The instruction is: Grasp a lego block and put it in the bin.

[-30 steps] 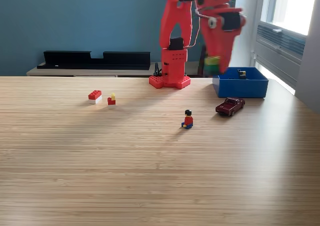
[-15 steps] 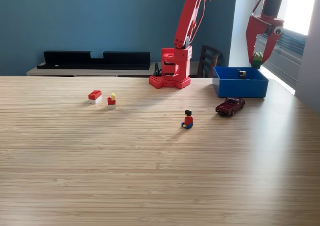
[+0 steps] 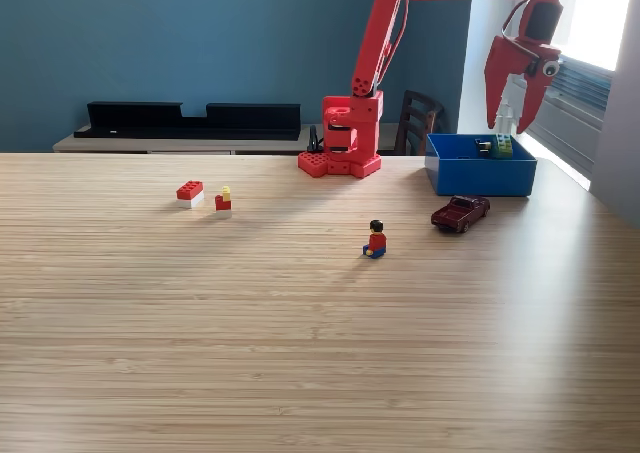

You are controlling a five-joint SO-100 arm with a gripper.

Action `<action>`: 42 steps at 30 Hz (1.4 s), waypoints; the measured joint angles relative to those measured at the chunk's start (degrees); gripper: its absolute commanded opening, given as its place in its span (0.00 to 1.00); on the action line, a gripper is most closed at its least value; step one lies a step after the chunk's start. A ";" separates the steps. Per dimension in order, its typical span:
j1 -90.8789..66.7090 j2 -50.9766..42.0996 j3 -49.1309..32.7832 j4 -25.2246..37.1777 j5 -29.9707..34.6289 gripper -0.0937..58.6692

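Note:
My red gripper (image 3: 511, 121) hangs open just above the far right part of the blue bin (image 3: 480, 176) at the exterior view's right. A green and yellow lego block (image 3: 502, 145) sits at the bin's rim level directly under the fingers, free of them. A small dark piece (image 3: 484, 145) lies in the bin beside it. On the table to the left stand a red-on-white lego block (image 3: 189, 193) and a small red and yellow piece (image 3: 223, 201).
A lego minifigure (image 3: 376, 239) stands mid-table. A dark red toy car (image 3: 460, 213) is parked just in front of the bin. The arm's red base (image 3: 340, 141) is at the table's back edge, with a long black tray (image 3: 190, 119) behind left.
The arm swung right from over the bin's left edge to above its far right part carrying the green and yellow block. The gripper has since opened and the block has dropped to the bin.

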 measured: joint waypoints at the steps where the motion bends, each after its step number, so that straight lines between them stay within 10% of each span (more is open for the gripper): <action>1: 0.00 0.00 0.00 0.00 0.00 0.50; 8: 1.05 0.00 -0.70 0.00 -0.44 0.00; 29: 69.96 0.00 -7.91 0.00 8.17 0.00; 42: 74.88 0.00 -7.12 0.00 6.94 0.00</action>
